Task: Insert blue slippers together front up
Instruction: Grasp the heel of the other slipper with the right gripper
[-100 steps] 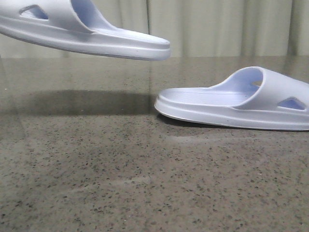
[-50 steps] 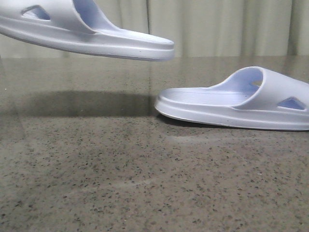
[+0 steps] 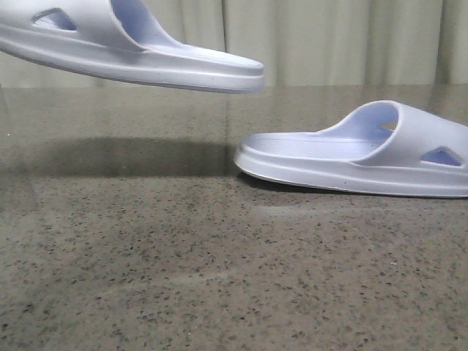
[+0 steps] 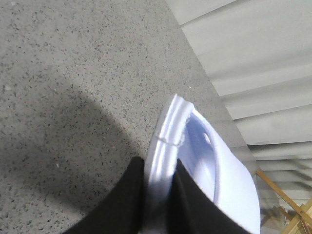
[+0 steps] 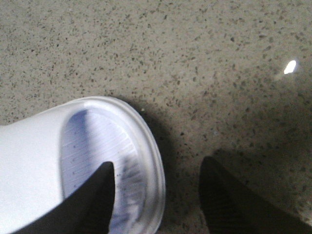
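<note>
Front view: one pale blue, nearly white foam slide sandal (image 3: 131,51) in the air, upper left of the frame, wide strap with a triangular cutout at far left, open end pointing right and tilted slightly down. It casts a broad dark shadow (image 3: 124,157) on the speckled grey-brown stone tabletop (image 3: 219,278) at left centre. Second pale blue foam slide sandal (image 3: 358,153) lies flat on the tabletop at right centre, strap at the right edge, ribbed footbed facing up, rounded end pointing left. The two slides are apart, the raised one higher and to the left, not touching. Pale pleated curtain (image 3: 329,40) along the top background.

Left wrist view: left gripper (image 4: 158,204) at lower centre, two black fingers (image 4: 129,200) narrowly clamped on the thick sole edge of the raised slide (image 4: 204,165); the slide runs toward the lower right of the frame, tabletop fills the left.

Right wrist view: right gripper (image 5: 156,200) at bottom, black fingers (image 5: 100,195) spread wide, holding nothing. One finger overlaps the ribbed footbed of the resting slide (image 5: 78,151) at lower left, the other is over bare tabletop at lower right; contact cannot be told. Small bright glare spot (image 5: 290,67) at right.
</note>
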You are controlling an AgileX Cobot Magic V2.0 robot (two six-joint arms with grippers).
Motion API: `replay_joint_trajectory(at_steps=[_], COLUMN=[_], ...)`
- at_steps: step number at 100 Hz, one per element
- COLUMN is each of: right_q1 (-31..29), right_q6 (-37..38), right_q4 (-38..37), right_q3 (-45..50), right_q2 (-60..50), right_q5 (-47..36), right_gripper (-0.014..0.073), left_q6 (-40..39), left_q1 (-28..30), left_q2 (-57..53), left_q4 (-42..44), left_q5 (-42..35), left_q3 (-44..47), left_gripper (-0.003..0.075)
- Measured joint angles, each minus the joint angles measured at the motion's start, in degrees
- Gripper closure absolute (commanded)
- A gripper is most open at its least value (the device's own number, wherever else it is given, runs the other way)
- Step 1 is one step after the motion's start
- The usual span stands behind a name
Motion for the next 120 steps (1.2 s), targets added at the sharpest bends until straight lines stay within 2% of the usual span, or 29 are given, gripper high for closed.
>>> replay_joint_trajectory(at_steps=[49,66,76,93,105,120], right_q1=[0.0,0.0,0.0,0.0,0.0,0.0], right_q6=[0.0,0.0,0.0,0.0,0.0,0.0], right_q4=[9.5,10.6,10.6,10.7,11.3,12.2], right_q3=[-0.9,-1.0,-1.0,-1.0,-1.0,-1.0], right_q2=[5.2,5.4,5.4,5.7,5.9,5.9], right_q5=[-4.6,-4.9,-4.9,-4.1,-3.9,-5.4], right_gripper=[0.0265,0.0277,0.0356,0.0579,0.0701,0.0701], left_q6=[0.0,0.0,0.0,0.0,0.0,0.0], left_q1=[0.0,0.0,0.0,0.0,0.0,0.0], left_q2=[0.0,0.0,0.0,0.0,0.0,0.0], left_q4=[0.0,0.0,0.0,0.0,0.0,0.0], left_q5=[0.3,0.3,0.4,0.4,0.4,0.4], left_q3=[0.0,0.0,0.0,0.0,0.0,0.0], left_gripper=[0.0704,0.0704,0.0704,0.0704,0.0704,0.0704])
